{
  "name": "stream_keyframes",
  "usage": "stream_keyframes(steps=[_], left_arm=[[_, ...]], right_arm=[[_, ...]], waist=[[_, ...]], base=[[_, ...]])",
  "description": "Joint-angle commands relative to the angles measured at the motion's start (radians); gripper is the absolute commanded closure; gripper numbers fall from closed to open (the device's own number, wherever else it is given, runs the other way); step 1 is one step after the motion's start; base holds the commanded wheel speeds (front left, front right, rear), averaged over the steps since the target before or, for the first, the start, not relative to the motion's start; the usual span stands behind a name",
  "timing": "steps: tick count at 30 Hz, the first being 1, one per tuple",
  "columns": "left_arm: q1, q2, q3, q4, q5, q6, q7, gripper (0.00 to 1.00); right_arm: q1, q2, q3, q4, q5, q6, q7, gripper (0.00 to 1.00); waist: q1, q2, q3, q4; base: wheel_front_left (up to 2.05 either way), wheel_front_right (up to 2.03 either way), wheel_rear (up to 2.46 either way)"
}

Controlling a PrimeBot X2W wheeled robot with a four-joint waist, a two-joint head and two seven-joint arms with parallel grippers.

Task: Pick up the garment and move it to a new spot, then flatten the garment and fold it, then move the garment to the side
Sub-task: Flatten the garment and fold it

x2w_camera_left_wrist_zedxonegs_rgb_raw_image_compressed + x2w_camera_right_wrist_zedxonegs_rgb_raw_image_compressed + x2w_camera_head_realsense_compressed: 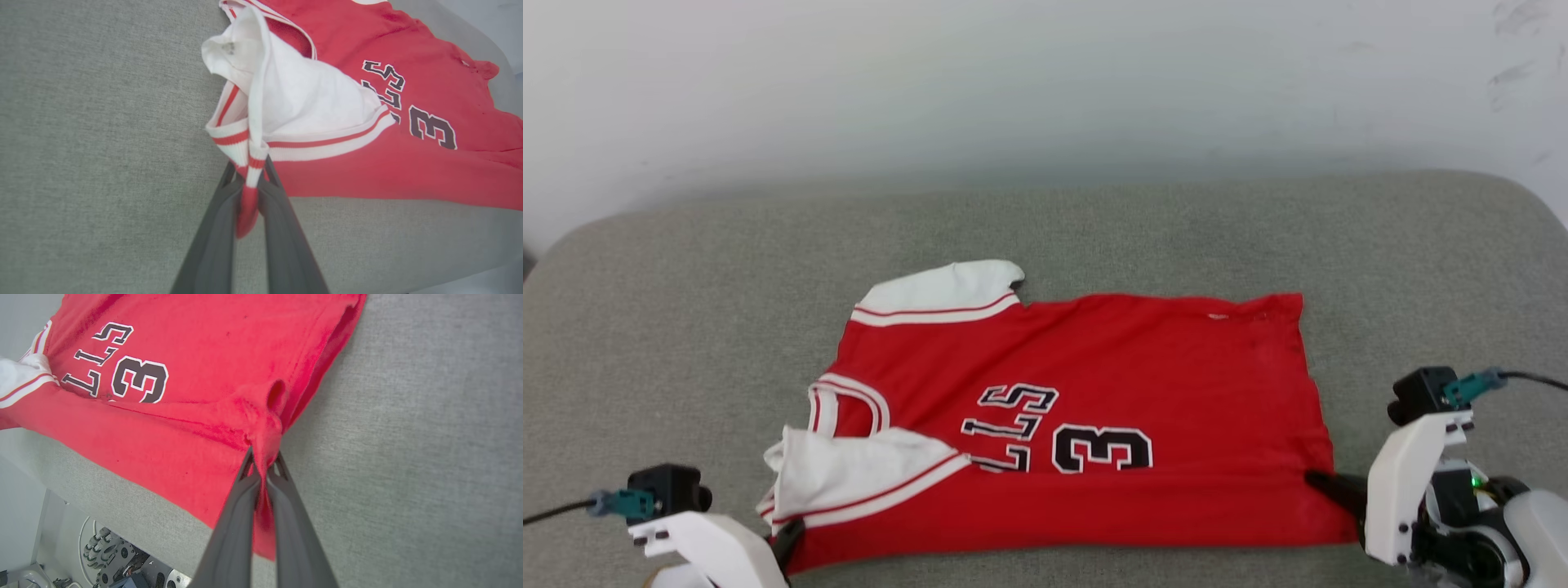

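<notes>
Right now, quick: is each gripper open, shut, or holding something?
Left gripper: shut on the shirt, at its striped sleeve trim.
Right gripper: shut on the shirt's red bottom corner.

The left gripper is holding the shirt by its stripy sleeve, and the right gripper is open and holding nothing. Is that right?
Not quite. The right gripper is shut on the shirt's red corner, not open. The right wrist view shows the cloth pinched between its fingers. The left gripper does hold the stripy sleeve.
</notes>
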State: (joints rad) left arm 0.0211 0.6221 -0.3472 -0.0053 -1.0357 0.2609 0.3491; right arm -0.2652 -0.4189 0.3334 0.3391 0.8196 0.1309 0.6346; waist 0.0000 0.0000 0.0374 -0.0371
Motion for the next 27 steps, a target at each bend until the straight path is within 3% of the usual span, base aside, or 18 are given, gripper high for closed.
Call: stream_keyframes(steps=[1,6,7,8,9,10,17,27], left_arm=[[0.026,0.010,0.007,-0.013,-0.005,0.009,0.001,1.00],[0.069,-0.001,-0.003,-0.033,-0.020,0.024,0.007,1.00],[0.069,-0.009,-0.008,-0.027,-0.018,0.026,0.007,1.00],[0.066,-0.020,-0.011,-0.021,-0.022,0.026,0.004,0.85],[0.056,-0.029,-0.011,-0.014,-0.022,0.024,-0.004,0.45],[0.046,-0.032,-0.012,-0.008,-0.020,0.022,-0.008,0.00],[-0.032,-0.046,0.011,0.023,0.043,0.017,-0.102,0.00],[-0.132,-0.053,0.066,0.012,0.149,0.045,-0.286,0.00]], right_arm=[[0.024,-0.010,-0.008,-0.003,0.002,0.000,0.003,1.00],[0.088,0.008,-0.030,0.012,-0.009,0.000,-0.010,1.00],[0.093,0.013,-0.037,0.015,-0.015,0.000,-0.027,0.73],[0.101,0.020,-0.039,0.020,-0.017,0.000,-0.040,0.27],[0.109,0.025,-0.041,0.022,-0.026,0.000,-0.061,0.00],[0.112,0.029,-0.045,0.017,-0.030,0.000,-0.087,0.00],[0.114,0.051,-0.060,-0.037,-0.112,0.000,-0.348,0.00],[0.094,0.111,-0.142,-0.159,-0.291,0.000,-0.564,0.00]], waist=[[0.0000,0.0000,-0.015,0.002],[0.0000,0.0000,-0.022,0.003],[0.0000,0.0000,-0.022,0.003],[0.0000,0.0000,-0.020,0.003],[0.0000,0.0000,-0.018,0.002],[0.0000,0.0000,-0.014,0.002],[0.0000,0.0000,-0.003,-0.020],[0.0000,0.0000,0.022,-0.084]], base=[[0.00,0.00,0.00],[0.00,0.00,0.00],[0.00,0.00,0.00],[0.00,0.00,0.00],[0.00,0.00,0.00],[0.00,0.00,0.00],[0.00,0.00,0.00],[0.00,0.00,0.00]])
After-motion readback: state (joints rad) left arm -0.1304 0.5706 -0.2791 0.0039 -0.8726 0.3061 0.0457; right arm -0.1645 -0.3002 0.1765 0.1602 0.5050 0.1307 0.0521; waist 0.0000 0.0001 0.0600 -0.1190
